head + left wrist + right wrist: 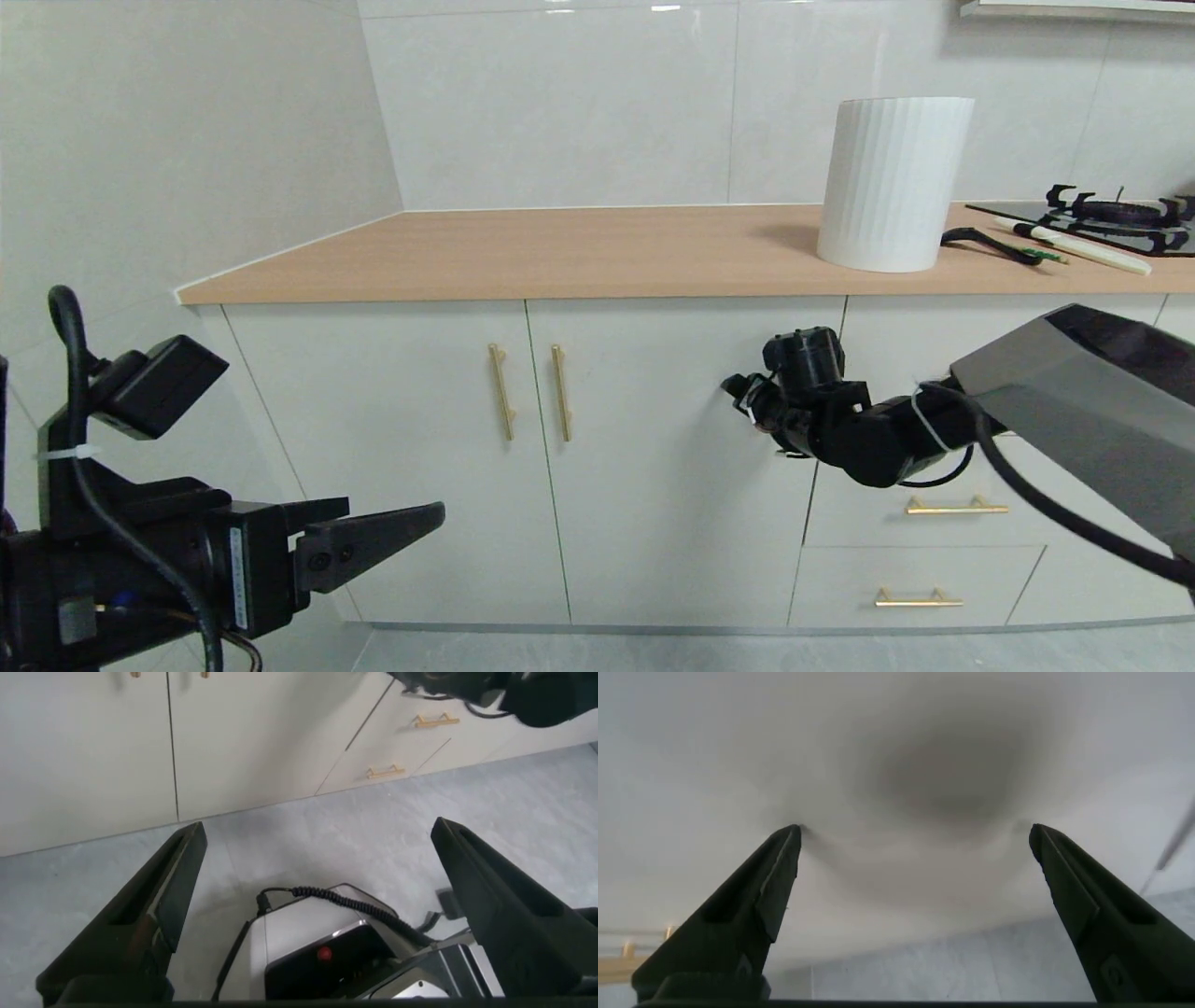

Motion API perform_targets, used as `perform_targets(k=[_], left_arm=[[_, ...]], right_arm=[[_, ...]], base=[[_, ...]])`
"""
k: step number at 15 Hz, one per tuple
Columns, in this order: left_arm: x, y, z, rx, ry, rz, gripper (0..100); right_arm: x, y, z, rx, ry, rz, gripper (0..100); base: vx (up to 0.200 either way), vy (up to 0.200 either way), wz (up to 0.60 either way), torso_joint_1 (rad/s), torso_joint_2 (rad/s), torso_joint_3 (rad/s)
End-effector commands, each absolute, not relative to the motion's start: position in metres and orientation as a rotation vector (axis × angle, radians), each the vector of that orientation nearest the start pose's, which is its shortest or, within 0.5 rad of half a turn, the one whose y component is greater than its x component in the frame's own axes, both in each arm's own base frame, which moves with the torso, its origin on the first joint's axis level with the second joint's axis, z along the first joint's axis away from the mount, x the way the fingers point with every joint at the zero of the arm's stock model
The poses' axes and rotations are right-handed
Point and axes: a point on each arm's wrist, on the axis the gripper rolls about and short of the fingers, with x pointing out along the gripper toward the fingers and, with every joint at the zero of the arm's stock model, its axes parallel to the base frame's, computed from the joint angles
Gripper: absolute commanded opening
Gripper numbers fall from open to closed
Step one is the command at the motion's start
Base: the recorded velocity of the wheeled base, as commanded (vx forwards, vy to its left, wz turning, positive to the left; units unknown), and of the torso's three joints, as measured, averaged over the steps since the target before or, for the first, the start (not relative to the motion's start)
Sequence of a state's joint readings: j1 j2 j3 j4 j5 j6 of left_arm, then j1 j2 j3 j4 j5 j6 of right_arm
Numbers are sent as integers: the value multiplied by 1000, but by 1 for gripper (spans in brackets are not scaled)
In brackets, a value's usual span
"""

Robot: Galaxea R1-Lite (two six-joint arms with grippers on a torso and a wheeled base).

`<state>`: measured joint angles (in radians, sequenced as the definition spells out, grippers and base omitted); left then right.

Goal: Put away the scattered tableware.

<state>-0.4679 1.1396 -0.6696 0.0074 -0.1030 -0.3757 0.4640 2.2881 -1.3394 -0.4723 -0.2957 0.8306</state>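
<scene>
A tall white ribbed holder point(893, 184) stands on the wooden countertop point(579, 252). Beside it on its right lie a black utensil point(991, 245), a thin green-tipped stick point(1047, 255) and a white-handled utensil point(1088, 249), partly on the stove's edge. My right gripper point(739, 394) is well below the counter, held right up against a white cabinet door point(906, 756), its fingers open with nothing between them. My left gripper point(397, 511) hangs low at the left, open and empty, over the grey floor point(308, 849).
A black gas stove point(1120, 219) sits at the counter's far right. Below the counter are cabinet doors with gold handles point(532, 392) and drawers point(957, 509) behind my right arm. Tiled walls close off the left side and the back.
</scene>
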Motion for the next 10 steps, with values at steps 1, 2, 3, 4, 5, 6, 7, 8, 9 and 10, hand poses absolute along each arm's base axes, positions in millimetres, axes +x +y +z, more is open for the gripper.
perform_targets(k=[1,2,3,4,5,6,7,8,9,10], left_arm=[[137,-72,214,-275,561,-462,100],[136,-67,220,-287,507,-444,100],[132,-62,225,-298,452,-427,100],[126,-55,233,-317,368,-413,100],[118,-48,238,-330,306,-398,100],[107,-43,240,-337,268,-402,100],[103,-41,240,-339,256,-406,100],[81,-33,236,-333,201,-414,100],[69,-28,234,-322,164,-419,100],[50,-21,230,-317,105,-429,100]], right_arm=[[364,192,140,667,444,84,100],[333,184,170,637,408,133,100],[313,173,188,586,373,161,100],[281,155,206,494,325,186,100],[254,136,221,408,274,202,100],[227,117,230,353,226,191,100],[215,111,234,341,206,188,100],[168,84,242,294,120,167,100],[144,69,243,270,74,151,100],[111,49,238,233,13,127,100]], base=[[0,0,0,0,0,0],[0,0,0,0,0,0],[0,0,0,0,0,0],[0,0,0,0,0,0],[0,0,0,0,0,0],[0,0,0,0,0,0],[0,0,0,0,0,0],[0,0,0,0,0,0],[0,0,0,0,0,0],[0,0,0,0,0,0]])
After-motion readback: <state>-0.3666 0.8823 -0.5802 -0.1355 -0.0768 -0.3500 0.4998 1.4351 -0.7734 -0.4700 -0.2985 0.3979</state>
